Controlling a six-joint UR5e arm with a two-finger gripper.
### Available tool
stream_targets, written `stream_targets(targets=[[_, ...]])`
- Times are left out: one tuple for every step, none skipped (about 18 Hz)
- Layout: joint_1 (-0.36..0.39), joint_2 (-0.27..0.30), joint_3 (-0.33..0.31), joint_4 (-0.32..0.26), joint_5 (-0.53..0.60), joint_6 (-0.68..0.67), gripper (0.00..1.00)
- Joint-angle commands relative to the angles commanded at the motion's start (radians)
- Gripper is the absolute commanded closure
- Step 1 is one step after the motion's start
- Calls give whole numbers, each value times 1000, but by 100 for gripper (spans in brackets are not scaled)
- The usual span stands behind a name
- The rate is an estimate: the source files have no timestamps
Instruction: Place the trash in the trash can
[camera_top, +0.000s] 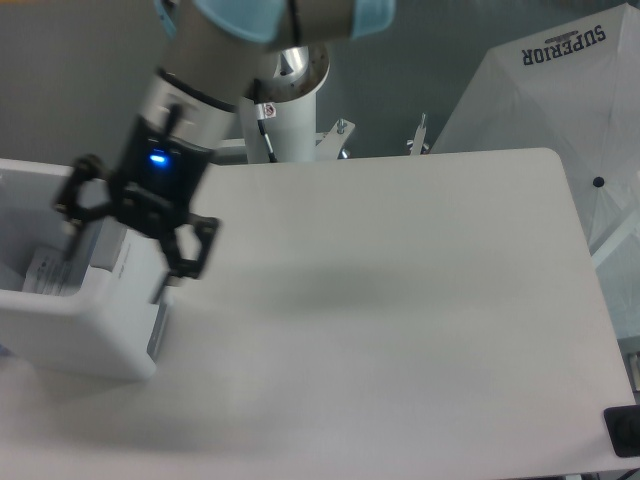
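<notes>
Below the gripper (125, 262) and out to its right runs the white table (400, 300), the largest thing in view. Behind the gripper stands the pale arm base column (285, 100), and far to its right a white umbrella (560, 110) printed SUPERIOR leans past the table edge. The trash can (90, 330), white and boxy with a grey panel at its rim, sits directly under the gripper at the table's left end. Gripper hangs over the can's right rim, black fingers (197, 250) spread wide, nothing between them. Inside the can, left of the gripper, a pale paper-like item (48, 272) lies against the wall; wrapper or bottle label, cannot tell which.
</notes>
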Motion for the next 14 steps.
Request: stream_targets(targets=[[31,0,-9,0,0,38,0],[63,0,-19,-2,0,71,0],[107,-3,-28,-2,0,97,0],[149,-5,-38,-2,0,126,0],[176,-11,-46,-5,3,161,0],[195,-14,-51,-8,21,202,0],[218,-17,-52,-8,66,241,0],[230,-24,-43,-8,119,269,0],[230,-40,-28,-9,173,284,0],[230,-60,-4,-12,223,287,0],[230,-83,18,-17,271,289,0],[229,-104,41,-20,316,289,0],[227,-124,64,-31,355,290,0],[226,-139,85,-52,386,293,0]])
